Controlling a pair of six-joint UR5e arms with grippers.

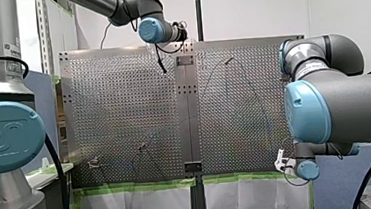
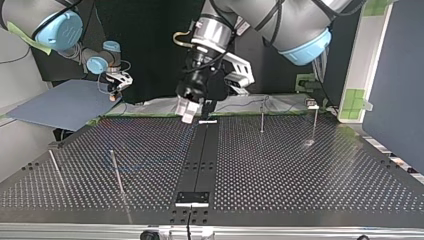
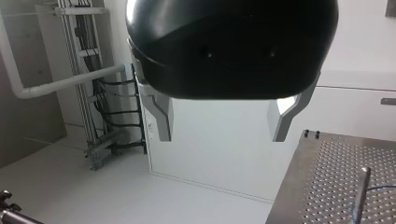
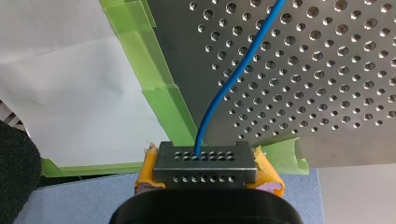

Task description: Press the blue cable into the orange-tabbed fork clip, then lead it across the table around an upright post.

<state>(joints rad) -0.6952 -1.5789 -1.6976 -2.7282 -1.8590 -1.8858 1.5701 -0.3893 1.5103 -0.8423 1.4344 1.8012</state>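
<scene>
The blue cable (image 4: 233,70) runs from between the yellow pads of my right gripper (image 4: 204,156), which is shut on it, out over the perforated table (image 4: 327,93). That gripper (image 1: 282,163) hangs just off the table's near right corner in the front view. My left gripper (image 3: 222,135) is open with nothing between its metal fingers. It hovers over the middle of the table's edge on the arms' side in the top view (image 2: 197,111). A thin upright post (image 3: 362,191) with a bit of blue cable (image 3: 380,187) beside it shows below it. A small clip (image 2: 311,103) stands at the top view's right, too small to make out.
Several thin upright posts stand on the table, such as one (image 2: 262,116) right of the middle and one (image 2: 116,170) at the top view's left. A dark strip (image 2: 200,160) runs across the middle. Green tape (image 4: 159,93) edges the table by my right gripper.
</scene>
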